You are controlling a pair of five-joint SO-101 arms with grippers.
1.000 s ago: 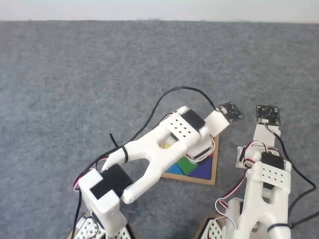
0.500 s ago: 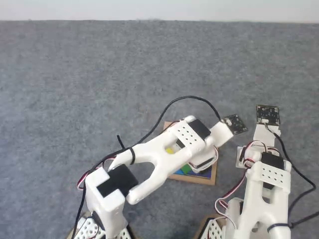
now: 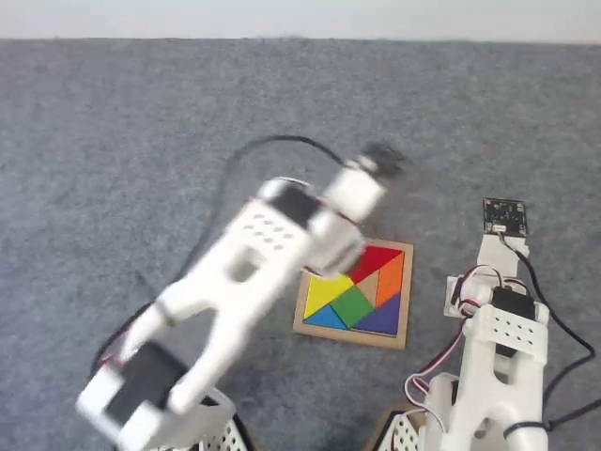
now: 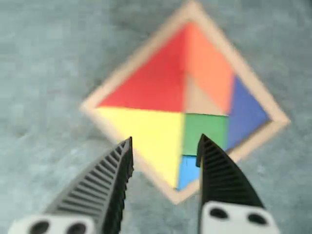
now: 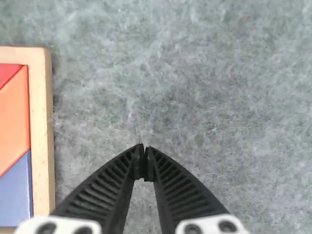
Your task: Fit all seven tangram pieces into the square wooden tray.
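Left pincer (image 4: 165, 140) is seen released, its two black toothed jaws held apart with nothing between them, and it is held above the tray (image 4: 136, 61), over the side where the yellow triangle (image 4: 146, 131) and the light blue triangle (image 4: 187, 168) lie. Right pincer (image 5: 145, 147) is seen clenched, the jaws pressed together on nothing, and it is placed over the grey cloth (image 5: 195, 73), just beside the wooden rim of the tray (image 5: 41, 131).

In the high view the tray (image 3: 408, 301) is found flat on the grey cloth (image 3: 141, 141), near the middle of the table. All seven pieces are laid inside it and the square is filled. With the tray taken as a clock face, the red triangle (image 3: 376, 261) is found at 12 to 1 o'clock, the orange parallelogram (image 3: 392, 277) at 2 o'clock, the dark blue piece (image 3: 383, 319) at 5 o'clock, the light blue triangle (image 3: 324, 319) at 7 o'clock and the yellow triangle (image 3: 326, 293) at 9 o'clock. The green square (image 3: 354, 305) is set at the centre toward 6 o'clock, and the small tan triangle (image 3: 368, 282) is touching it from above.

The left arm (image 3: 235, 282) is stretched from 7 o'clock of the tray and crosses its 10 o'clock corner. The right arm (image 3: 507, 329) is kept at 3 to 4 o'clock, apart from the tray.
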